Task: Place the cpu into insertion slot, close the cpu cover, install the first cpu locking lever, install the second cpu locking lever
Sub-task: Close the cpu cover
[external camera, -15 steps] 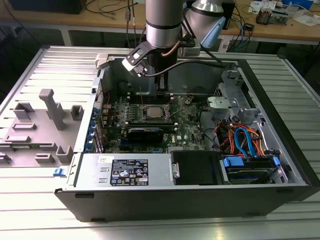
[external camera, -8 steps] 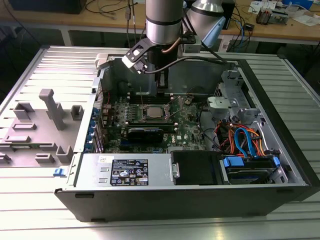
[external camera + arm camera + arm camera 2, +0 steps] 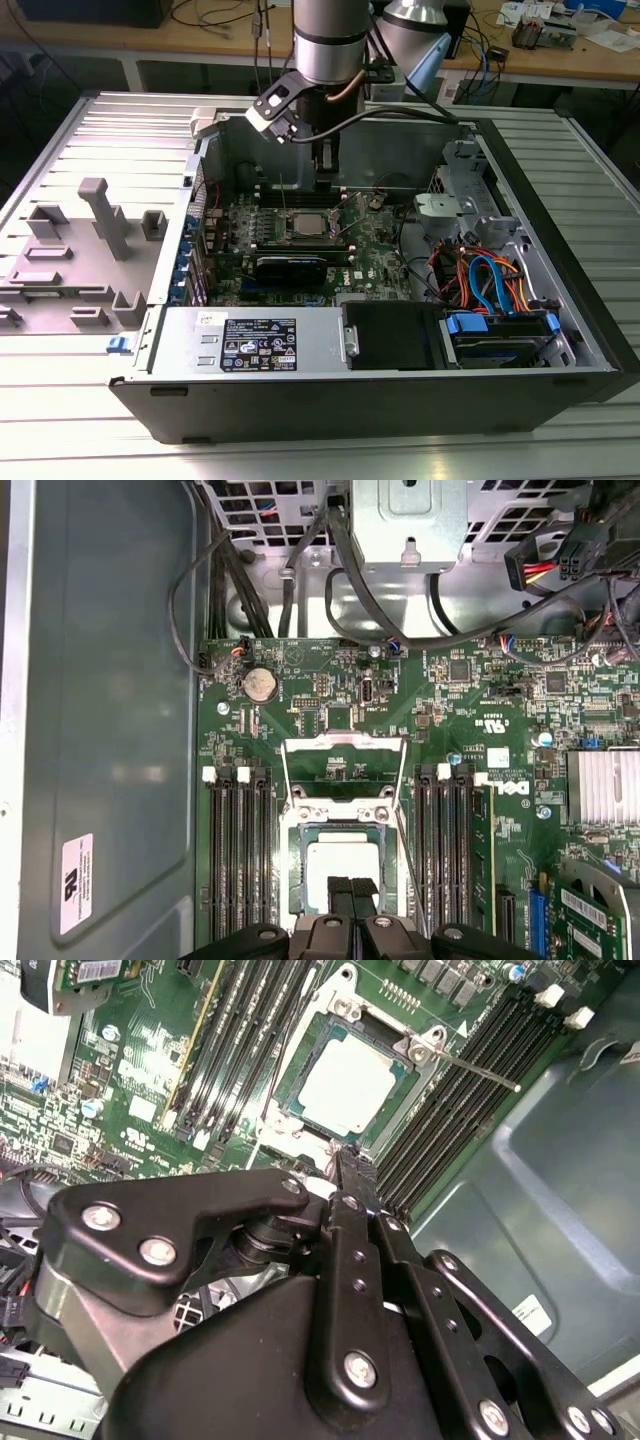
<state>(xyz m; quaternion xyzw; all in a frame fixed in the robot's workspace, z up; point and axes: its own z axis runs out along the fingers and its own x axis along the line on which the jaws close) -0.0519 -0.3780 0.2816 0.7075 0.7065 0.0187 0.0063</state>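
The cpu (image 3: 340,863), a dull silver square, lies in the insertion slot (image 3: 296,865) on the green motherboard; both wrist views show it, the second as cpu (image 3: 350,1085). The cpu cover (image 3: 345,742), a thin metal frame, stands raised at one edge of the slot. A thin locking lever rod (image 3: 480,1070) juts out beside the socket. My gripper (image 3: 350,888) is shut with nothing in it, its tips over the socket. In the exterior view the gripper (image 3: 325,172) hangs above the cpu (image 3: 305,226).
Black memory slots (image 3: 238,850) flank the socket on both sides. The open computer case (image 3: 560,290) holds cable bundles (image 3: 490,280), a drive cage and a power supply (image 3: 255,345). A grey fixture block (image 3: 100,215) stands at the exterior view's left.
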